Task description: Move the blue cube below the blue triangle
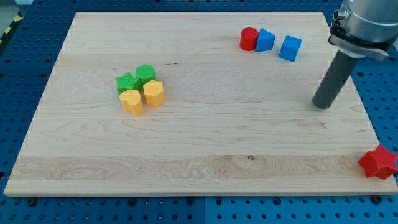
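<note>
Watching the bench [186, 155], nearest sits a red star [378, 162] hanging off the right edge. Next back, the tip [321, 105] rests on bare wood, well apart from everything; it's a plain rod, so the end effector has nothing to spread or pinch. Left-centre: green star [126, 83], green block [145, 74], two yellow blocks [132, 102]. Farthest: blue cube [290, 48], and beside it what looks the blue triangle [265, 40] touching a red cylinder [249, 38]. Risk, I'd say: an off-centre shove spins the cube into that pair. Count: two blue, two red, two green, two yellow.
</note>
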Controlling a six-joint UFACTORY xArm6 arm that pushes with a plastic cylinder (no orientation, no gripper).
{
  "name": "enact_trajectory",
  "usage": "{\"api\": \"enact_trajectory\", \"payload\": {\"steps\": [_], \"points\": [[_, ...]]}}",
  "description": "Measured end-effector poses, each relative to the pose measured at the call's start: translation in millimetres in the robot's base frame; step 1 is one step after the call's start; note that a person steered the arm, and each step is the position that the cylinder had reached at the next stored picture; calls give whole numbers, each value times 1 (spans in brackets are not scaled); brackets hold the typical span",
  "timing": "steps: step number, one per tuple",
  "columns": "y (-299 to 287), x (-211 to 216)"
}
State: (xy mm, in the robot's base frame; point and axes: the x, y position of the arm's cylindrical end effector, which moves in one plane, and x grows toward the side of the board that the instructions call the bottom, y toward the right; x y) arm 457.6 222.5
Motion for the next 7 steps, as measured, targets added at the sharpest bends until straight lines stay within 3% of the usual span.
{"api": "enact_trajectory", "payload": {"steps": [5,7], "points": [[18,-162],[-21,-192]]}}
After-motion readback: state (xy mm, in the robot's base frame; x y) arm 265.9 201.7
